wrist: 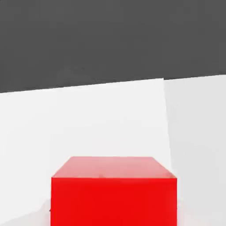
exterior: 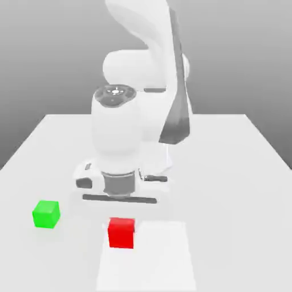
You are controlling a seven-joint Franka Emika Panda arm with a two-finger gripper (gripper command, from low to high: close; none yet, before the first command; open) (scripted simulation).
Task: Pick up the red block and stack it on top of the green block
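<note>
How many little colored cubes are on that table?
2: a green block toward the exterior view's left, and a red block right of it, just before the arm.

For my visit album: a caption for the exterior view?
White robot arm over a red block, green block apart on the white table.

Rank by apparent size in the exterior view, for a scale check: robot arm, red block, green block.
1. Robot arm, by far the largest.
2. Red block and green block look alike; the red sits nearer the camera, so no ranking.
</note>
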